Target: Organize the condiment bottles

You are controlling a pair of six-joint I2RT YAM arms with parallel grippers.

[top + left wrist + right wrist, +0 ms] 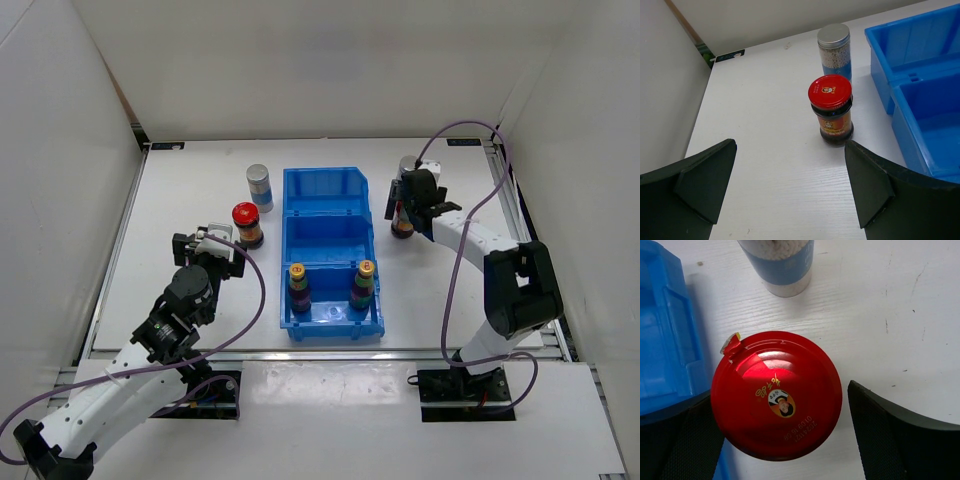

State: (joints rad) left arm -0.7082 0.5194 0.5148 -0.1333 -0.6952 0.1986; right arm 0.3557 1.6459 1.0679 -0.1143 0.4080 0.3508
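Top view: blue three-compartment bin (331, 322) sat mid-frame on the white table (180, 180). Two yellow-capped bottles (298, 285) (364, 282) stood upright in its lowest compartment, one at the left wall and one at the right. The other two compartments held nothing.

Left of the bin stood the left silver-capped shaker (259, 187). The left red-lidded jar (247, 224) stood just below it, close but apart. In the left wrist view this jar (831, 109) stood upright at centre, with the shaker (834, 49) behind it and the bin's corner at right.

Left gripper (790, 147) was open, fingers (700, 185) wide apart at the bottom of the frame. It held nothing, and the jar stood beyond the tips, untouched.

Right of the bin, the right gripper (415, 200) hung over the right red-lidded jar (402, 228). The right silver-capped shaker (407, 165) stood just above it in the frame.

In the right wrist view the jar's red lid (776, 395) filled the centre, with the shaker's base (782, 270) at top and the bin wall at left. The jaws were spread, one finger (900, 435) on each side of the lid. A thin strip of table showed between the right-hand finger and the lid. Contact on the left-hand side could not be judged.
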